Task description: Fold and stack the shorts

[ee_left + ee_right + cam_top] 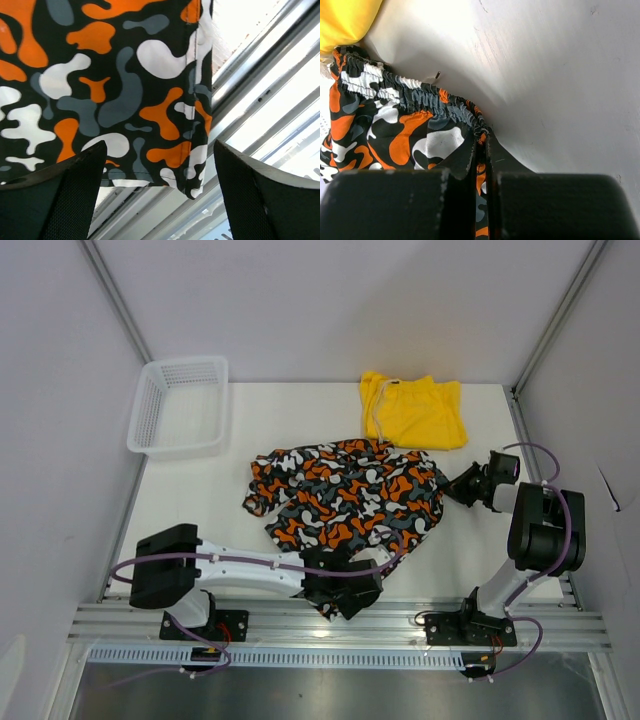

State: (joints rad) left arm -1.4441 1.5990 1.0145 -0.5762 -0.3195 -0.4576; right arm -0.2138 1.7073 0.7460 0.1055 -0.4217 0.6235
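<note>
Your patterned shorts point(345, 495) lie spread in the middle of the desk point(195, 500). Their long axis runs from the hem corner point(172, 172) at the near edge, up and right to the waistband point(415, 97). The right pincer point(463, 484) is clenched on the waistband end. The left pincer point(157, 160) is released, jaws wide on either side of the hem corner, so it is the nearer arm for that end. The yellow shorts point(413, 412) sit at the far edge, just beyond.
</note>
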